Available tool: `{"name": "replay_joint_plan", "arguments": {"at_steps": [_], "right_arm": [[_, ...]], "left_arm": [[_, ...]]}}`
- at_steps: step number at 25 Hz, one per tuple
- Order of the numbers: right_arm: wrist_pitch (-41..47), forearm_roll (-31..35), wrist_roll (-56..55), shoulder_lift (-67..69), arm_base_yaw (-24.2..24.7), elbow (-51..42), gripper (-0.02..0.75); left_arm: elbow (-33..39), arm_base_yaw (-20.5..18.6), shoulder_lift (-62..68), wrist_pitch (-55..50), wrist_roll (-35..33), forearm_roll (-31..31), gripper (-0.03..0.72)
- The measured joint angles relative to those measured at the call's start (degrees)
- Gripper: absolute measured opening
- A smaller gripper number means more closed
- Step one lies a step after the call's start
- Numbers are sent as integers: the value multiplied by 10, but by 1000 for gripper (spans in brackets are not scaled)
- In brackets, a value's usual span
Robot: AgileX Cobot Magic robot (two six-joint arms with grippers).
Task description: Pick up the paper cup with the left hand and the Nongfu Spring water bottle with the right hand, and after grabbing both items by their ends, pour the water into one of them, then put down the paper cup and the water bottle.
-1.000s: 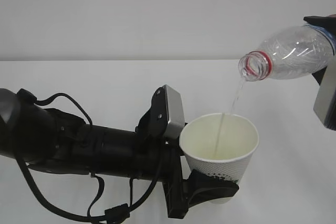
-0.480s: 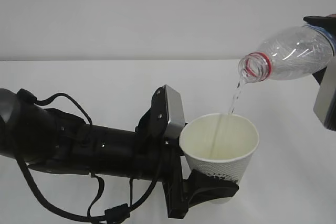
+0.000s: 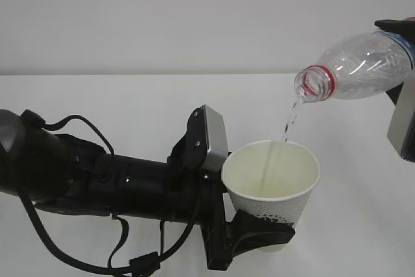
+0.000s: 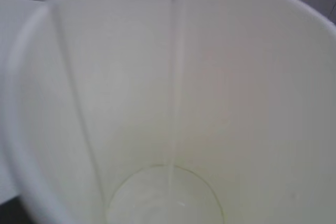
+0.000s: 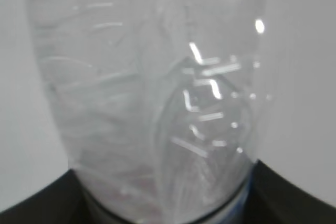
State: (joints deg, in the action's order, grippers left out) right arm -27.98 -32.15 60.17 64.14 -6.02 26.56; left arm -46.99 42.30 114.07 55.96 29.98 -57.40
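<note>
So nearest the camera, across the lower left of the exterior view, the left hand [image 3: 259, 235] has its forked jaws clenched around the bottom end of the paper cup [image 3: 271, 189], which sits a bit right of center, low in the frame, tipped slightly with its mouth open to the upper right. The wrist shot from that arm looks straight down inside the cup [image 4: 252, 103], and you can see a thin line of the water [image 4: 175, 103] running down to a small pool at the bottom, so there's not much in there yet, I'd say. Further back and higher, in the upper right corner, the Nongfu Spring water bottle [image 3: 360, 66] is tipped nearly flat, neck pointing down-left, red ring showing, mouth above and a bit right of the cup's rim, not touching it. The right hand [image 3: 405, 95] is mostly cut off by the frame edge, but its wrist view shows the dark jaws grasping the bottle [image 5: 152, 103] at its base end. What's changed: compared to a second ago the stream [image 3: 289, 118] looks thinner and more broken up into drips below the mouth, while both arms have barely budged. My read is the pour is still going, so setting both things down has to wait.
</note>
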Motion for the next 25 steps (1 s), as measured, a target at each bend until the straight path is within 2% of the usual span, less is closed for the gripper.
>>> {"name": "replay_joint_plan", "arguments": {"at_steps": [25], "right_arm": [[0, 0, 8, 0, 0, 0, 426]], "left_arm": [[0, 0, 0, 0, 0, 0, 545]]}}
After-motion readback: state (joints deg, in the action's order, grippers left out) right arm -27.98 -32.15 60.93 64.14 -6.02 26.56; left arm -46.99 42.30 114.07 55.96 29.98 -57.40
